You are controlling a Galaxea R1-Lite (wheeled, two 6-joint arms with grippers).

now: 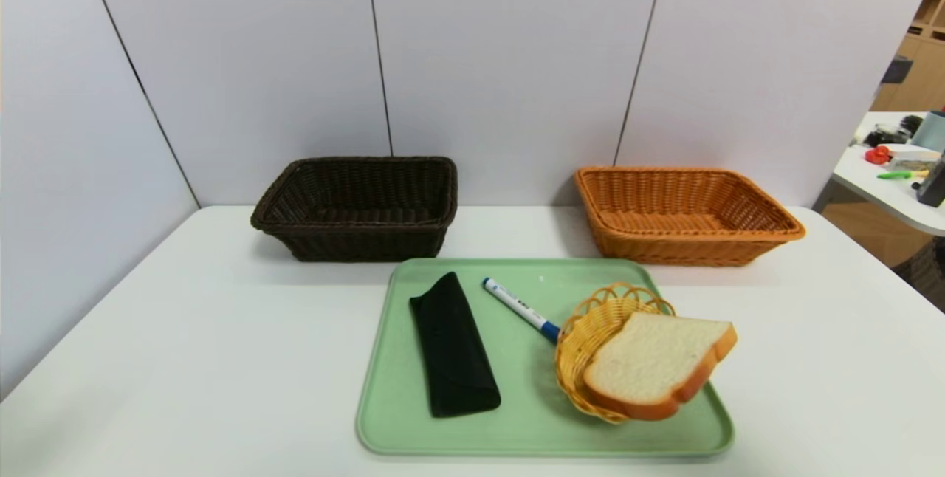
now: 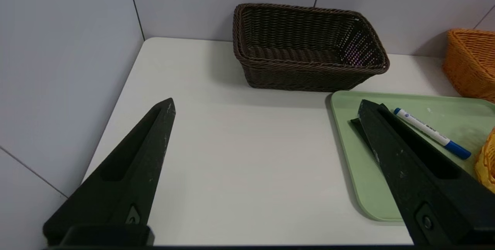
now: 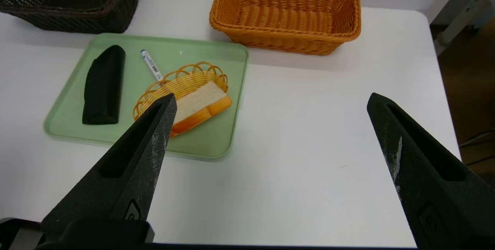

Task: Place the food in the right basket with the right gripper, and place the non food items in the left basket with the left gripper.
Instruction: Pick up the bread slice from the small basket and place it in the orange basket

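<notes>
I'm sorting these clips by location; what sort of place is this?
Probably a robotics lab or test station: robot grippers over a white table, plain wall panels, another cluttered table beyond.

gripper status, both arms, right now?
Left claw: open, empty, above the white tabletop.
Right claw: open, empty, also above the tabletop; the bread is ungripped.

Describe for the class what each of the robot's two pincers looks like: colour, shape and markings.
The left matte-black pincer has two long fingers tapering to points, with a slot-like hollow, pale scuffs and a round screw near the base. The right matte-black pincer matches in colour and wedge shape, with whitish scrapes along its edges. The arms themselves are out of view.
</notes>
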